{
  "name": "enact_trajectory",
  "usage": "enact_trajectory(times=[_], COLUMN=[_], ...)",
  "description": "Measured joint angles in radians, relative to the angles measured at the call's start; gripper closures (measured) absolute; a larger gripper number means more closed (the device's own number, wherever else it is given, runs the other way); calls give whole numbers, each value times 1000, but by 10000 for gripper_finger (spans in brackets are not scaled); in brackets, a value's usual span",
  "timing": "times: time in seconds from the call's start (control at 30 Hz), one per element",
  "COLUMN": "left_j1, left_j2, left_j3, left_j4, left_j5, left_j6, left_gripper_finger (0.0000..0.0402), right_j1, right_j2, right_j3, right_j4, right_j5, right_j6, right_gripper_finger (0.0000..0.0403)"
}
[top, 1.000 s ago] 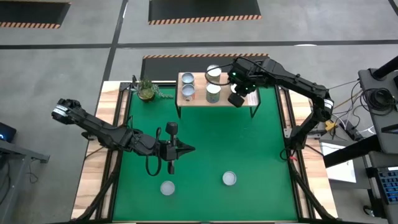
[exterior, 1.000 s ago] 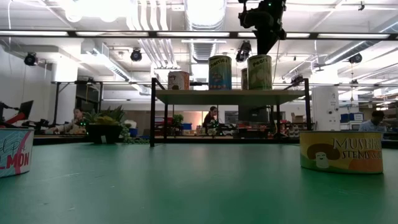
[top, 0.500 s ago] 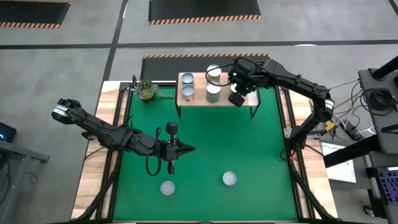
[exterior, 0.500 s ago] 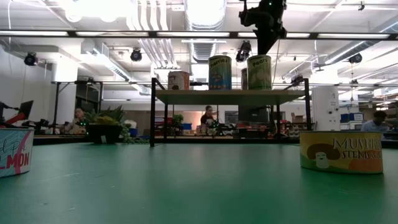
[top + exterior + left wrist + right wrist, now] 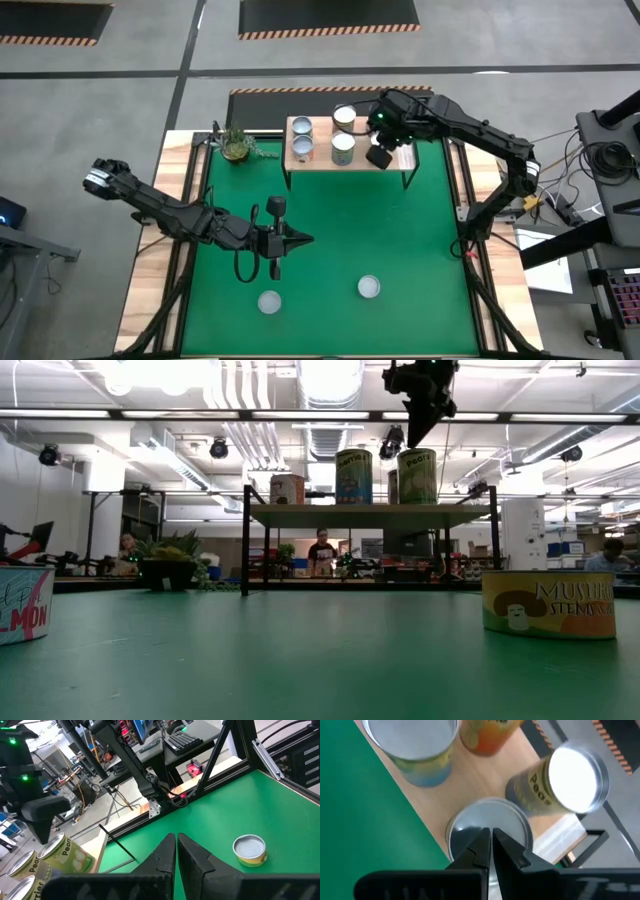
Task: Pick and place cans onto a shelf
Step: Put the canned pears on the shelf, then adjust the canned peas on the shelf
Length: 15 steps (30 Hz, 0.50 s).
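Here, surroundings: a potted plant (image 5: pixel 236 145) sits at the upper left of the green surface (image 5: pixel 400 230), just beside the shelf (image 5: pixel 318 160); nothing lies between the two arms.
Room behind: in the low view a person (image 5: pixel 321 552) stands beyond the shelf legs, and others sit at the far left and far right edges of the frame.
Shelf: upper centre of the high view, at the far edge of the surface; light wood top on thin black legs.
Cans on the shelf: five show in the high view, two at its left end (image 5: pixel 301 147), two near its middle (image 5: pixel 343 150) and one partly hidden under the right gripper; the right wrist view shows three tops and the side of a fourth can.
Cans on the surface: two, in the lower centre of the high view, one lower left (image 5: pixel 269 301) and one lower right (image 5: pixel 369 288), well apart from each other.
Left gripper (image 5: pixel 300 239): centre left of the high view, high over the surface; fingers closed to a thin slit, holding nothing.
Right gripper (image 5: pixel 378 157): over the right part of the shelf, above the cans in the low view; fingers (image 5: pixel 479 851) nearly together, holding nothing, with a silver can top (image 5: pixel 489 822) below them.
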Motion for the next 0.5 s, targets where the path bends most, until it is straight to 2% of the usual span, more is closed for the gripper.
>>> enact_trajectory(times=[0.2, 0.5], left_j1=[0, 0], left_j2=[0, 0], left_j3=[0, 0], left_j4=[0, -1], left_j5=[0, 0], left_j6=[0, 0], left_gripper_finger=[402, 402], right_j1=[-22, -148], right_j2=[3, 19], right_j3=[19, 19], right_j4=[71, 147], right_j5=[49, 47], right_j6=[-74, -161], right_gripper_finger=[394, 394])
